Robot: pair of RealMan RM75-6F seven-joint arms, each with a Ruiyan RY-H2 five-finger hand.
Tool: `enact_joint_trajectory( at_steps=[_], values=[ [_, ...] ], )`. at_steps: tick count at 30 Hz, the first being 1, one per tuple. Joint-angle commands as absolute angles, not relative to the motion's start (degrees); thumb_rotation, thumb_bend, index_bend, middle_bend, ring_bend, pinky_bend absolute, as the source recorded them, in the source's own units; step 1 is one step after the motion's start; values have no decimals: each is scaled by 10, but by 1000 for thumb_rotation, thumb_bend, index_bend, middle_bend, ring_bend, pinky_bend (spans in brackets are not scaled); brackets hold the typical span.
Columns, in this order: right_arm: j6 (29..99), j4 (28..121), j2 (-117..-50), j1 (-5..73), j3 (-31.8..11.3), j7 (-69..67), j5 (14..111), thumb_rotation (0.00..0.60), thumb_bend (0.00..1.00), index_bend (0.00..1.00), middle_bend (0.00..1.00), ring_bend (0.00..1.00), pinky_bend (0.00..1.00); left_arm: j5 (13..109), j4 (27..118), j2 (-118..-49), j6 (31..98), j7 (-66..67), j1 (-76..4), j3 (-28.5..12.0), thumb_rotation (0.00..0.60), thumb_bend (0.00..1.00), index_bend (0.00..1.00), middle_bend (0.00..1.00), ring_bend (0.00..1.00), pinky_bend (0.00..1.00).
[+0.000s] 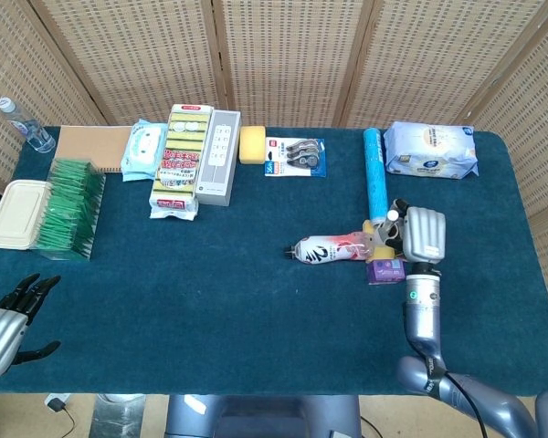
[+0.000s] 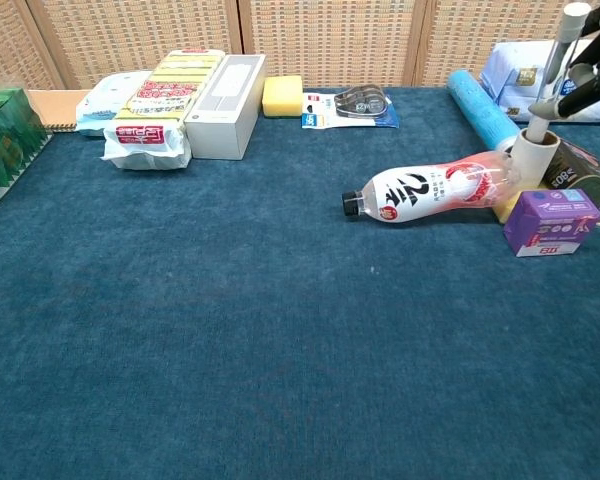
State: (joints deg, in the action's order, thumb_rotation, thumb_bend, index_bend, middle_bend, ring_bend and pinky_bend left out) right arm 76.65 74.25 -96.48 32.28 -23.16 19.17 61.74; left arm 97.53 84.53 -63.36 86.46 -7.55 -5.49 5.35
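Your right hand [image 2: 590, 70] is at the 3 o'clock side of the surface [image 1: 256, 310], and its fingers [image 2: 578, 82] pinch a thin white stick [image 2: 562, 40]. The stick is tilted, and its low end is still inside a short white tube [image 2: 533, 158] that stands upright.

I judge that the step in hand is the lifting of the stick out of this tube, and that it is not yet free.

Near the tube the place is crowded:
- **Bottle:** the bottle [image 2: 430, 190] lies at 9 o'clock from the tube, touching it.
- **Purple box:** the purple box [image 2: 552, 222] is at 5 o'clock, just beside.
- **Blue roll:** the blue roll [image 2: 480, 105] is at 11 o'clock.

The next move calls for a straight rise with a firm pinch, so that the stick does not tip the tube.

Your left hand [image 1: 5, 333] is at 8 o'clock, over the surface at its left edge, with fingers apart and nothing in it.
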Motion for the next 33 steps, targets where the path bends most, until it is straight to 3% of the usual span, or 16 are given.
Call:
enact_joint_trajectory(
  at_steps=[1, 33],
  values=[
    [771, 756, -956, 320, -232, 198, 617, 600, 319, 718, 896, 969, 875, 976, 845, -634, 865, -76, -55, 54, 600, 113, 0, 156, 76, 284],
    [805, 901, -873, 299, -237, 251, 603, 600, 366, 807, 963, 1000, 903, 985, 844, -633, 870, -75, -53, 58, 600, 114, 0, 156, 76, 285]
  ],
)
